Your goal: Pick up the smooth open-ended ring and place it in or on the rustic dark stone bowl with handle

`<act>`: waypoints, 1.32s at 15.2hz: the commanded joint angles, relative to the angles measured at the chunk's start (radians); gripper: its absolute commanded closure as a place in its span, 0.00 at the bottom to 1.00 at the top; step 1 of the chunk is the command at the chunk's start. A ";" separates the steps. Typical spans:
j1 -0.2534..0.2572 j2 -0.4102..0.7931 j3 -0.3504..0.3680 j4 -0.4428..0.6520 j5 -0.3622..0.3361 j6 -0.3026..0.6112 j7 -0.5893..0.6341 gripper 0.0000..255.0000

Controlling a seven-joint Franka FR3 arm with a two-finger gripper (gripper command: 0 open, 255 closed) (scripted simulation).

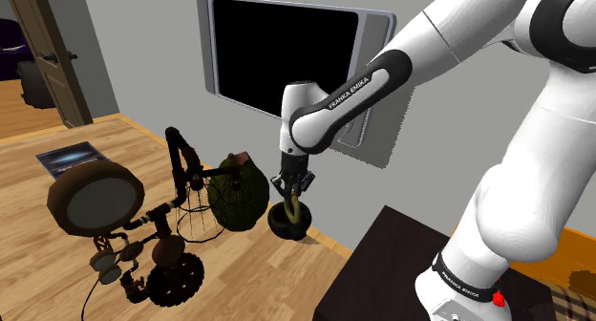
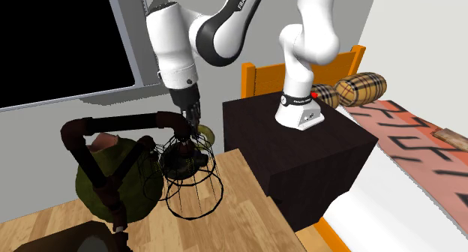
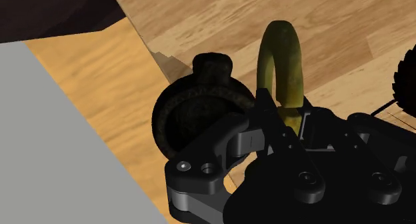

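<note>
The gripper [image 1: 292, 193] is clamped on the olive ring [image 3: 279, 56]. It hangs just beside the dark handled bowl [image 3: 193, 109].

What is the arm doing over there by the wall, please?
The white arm's black gripper is shut on a smooth olive-yellow open-ended ring, holding it low beside the rough dark bowl with a handle on the wooden surface. The ring is not yet released. I cannot tell whether it touches the bowl.
</note>
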 commanded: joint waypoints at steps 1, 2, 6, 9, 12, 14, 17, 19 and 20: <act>-0.024 0.021 -0.024 0.042 -0.013 -0.025 -0.037 1.00; -0.036 0.035 -0.035 0.065 -0.020 -0.036 -0.055 1.00; -0.089 0.108 -0.085 0.186 -0.043 -0.092 -0.138 1.00; -0.089 0.137 -0.085 0.176 -0.044 -0.054 -0.139 1.00; -0.088 0.167 -0.085 0.168 -0.045 -0.016 -0.141 1.00; -0.087 0.187 -0.085 0.164 -0.046 0.009 -0.142 1.00; -0.086 0.220 -0.085 0.160 -0.047 0.046 -0.143 1.00; -0.086 0.242 -0.086 0.158 -0.047 0.070 -0.144 1.00; -0.085 0.254 -0.086 0.157 -0.048 0.082 -0.144 1.00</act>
